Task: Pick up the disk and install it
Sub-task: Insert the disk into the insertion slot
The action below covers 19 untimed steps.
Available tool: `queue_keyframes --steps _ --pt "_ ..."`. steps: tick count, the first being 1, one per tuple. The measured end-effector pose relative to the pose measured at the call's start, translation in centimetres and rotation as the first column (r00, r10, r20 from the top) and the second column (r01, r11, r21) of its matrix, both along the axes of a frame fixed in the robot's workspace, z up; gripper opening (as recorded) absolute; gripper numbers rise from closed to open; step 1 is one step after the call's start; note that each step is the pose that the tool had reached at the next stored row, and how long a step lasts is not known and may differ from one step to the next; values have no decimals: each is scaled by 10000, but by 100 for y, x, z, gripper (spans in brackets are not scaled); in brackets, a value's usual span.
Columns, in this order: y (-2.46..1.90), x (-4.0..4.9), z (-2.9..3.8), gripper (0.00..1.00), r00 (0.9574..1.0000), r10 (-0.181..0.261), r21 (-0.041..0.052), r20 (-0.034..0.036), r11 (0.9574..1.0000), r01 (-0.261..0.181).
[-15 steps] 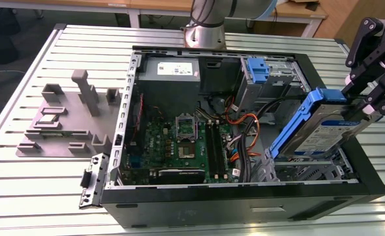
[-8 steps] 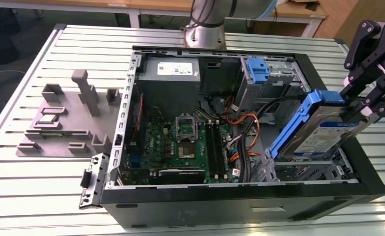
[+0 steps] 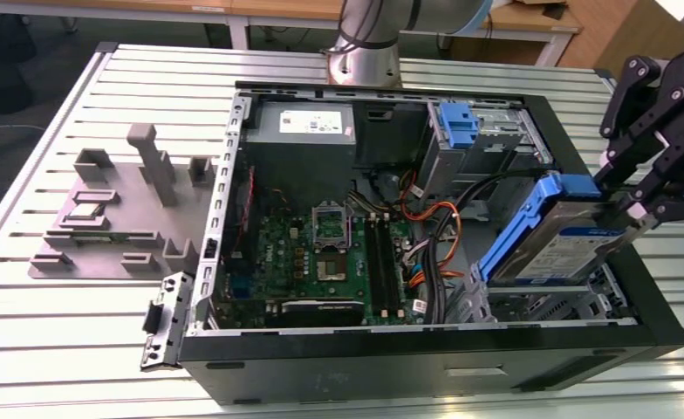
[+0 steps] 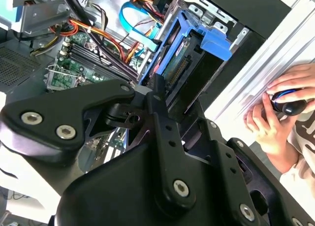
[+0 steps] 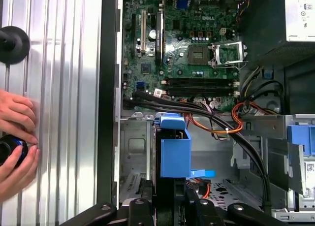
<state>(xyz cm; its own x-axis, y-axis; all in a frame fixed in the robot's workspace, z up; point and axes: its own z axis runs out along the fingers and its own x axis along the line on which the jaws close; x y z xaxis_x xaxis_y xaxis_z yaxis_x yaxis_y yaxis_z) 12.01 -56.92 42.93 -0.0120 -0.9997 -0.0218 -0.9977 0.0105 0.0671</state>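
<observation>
Fingers (image 3: pixel 654 190) of the gripper (image 3: pixel 624 220) are clamped on the disk (image 3: pixel 557 234), held tilted over the drive bay in the case's corner on the exterior view's right. The slatted metal table (image 3: pixel 63 349) carries the open computer case (image 3: pixel 435 345), with a grey fixture (image 3: pixel 98 223) beside it. A person's hands (image 5: pixel 15 137) rest on the table near the case wall.
</observation>
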Motion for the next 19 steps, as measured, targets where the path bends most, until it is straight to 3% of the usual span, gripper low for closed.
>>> queue_keyframes --steps 11,19 --pt "-24 0 -200 35 10000 -1 0 0 10000 1" --pt "-24 0 -207 35 10000 -1 -3 0 10000 1"
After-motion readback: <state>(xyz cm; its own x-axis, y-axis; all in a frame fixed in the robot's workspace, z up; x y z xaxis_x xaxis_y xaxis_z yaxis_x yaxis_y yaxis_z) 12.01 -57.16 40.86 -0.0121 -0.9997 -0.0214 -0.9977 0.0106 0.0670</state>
